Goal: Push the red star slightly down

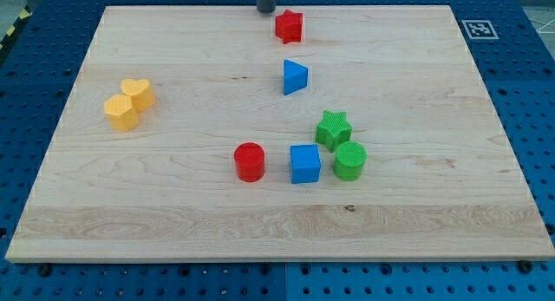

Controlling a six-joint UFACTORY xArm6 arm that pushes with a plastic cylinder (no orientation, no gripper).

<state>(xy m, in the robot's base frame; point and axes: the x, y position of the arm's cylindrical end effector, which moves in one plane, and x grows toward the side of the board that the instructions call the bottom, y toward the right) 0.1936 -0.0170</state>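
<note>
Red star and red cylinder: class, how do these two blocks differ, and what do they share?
The red star has points; the red cylinder is round. The star lies at the view's top, just right of my tip; the cylinder lies lower, left of the blue cube. Both are red.

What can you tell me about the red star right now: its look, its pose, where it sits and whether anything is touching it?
The red star is a small chunky block of bright red, plastic-looking, lying flat on the wooden board near the view's top edge, a little right of centre. My tip stands just to its upper left, close by; whether they touch I cannot tell. The blue triangle lies below it, clearly apart.
</note>
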